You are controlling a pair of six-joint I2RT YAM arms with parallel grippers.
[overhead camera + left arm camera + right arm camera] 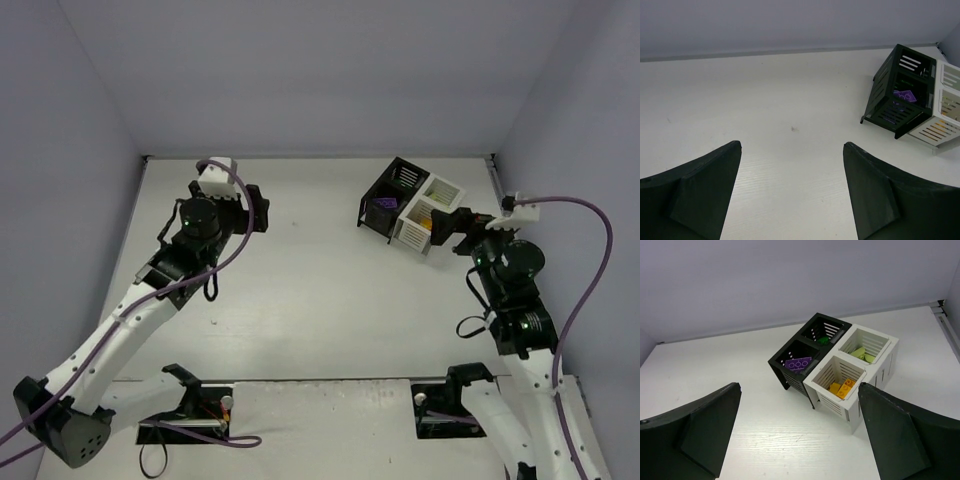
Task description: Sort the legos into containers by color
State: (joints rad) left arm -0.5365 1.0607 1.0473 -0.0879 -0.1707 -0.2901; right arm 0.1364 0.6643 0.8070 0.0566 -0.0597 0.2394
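Note:
The containers are a joined cluster of four small slatted bins, two black and two white, standing at the far right of the table. In the right wrist view, purple legos lie in the near black bin and a dark green one in the far black bin. Lime green legos sit in the far white bin, orange and yellow ones in the near white bin. My right gripper hovers open and empty just in front of the cluster. My left gripper is open and empty over bare table at far left.
The left wrist view shows the cluster off to its right, tilted, with a purple brick inside. Grey walls close off the table at the back and sides. No loose bricks show on the white tabletop.

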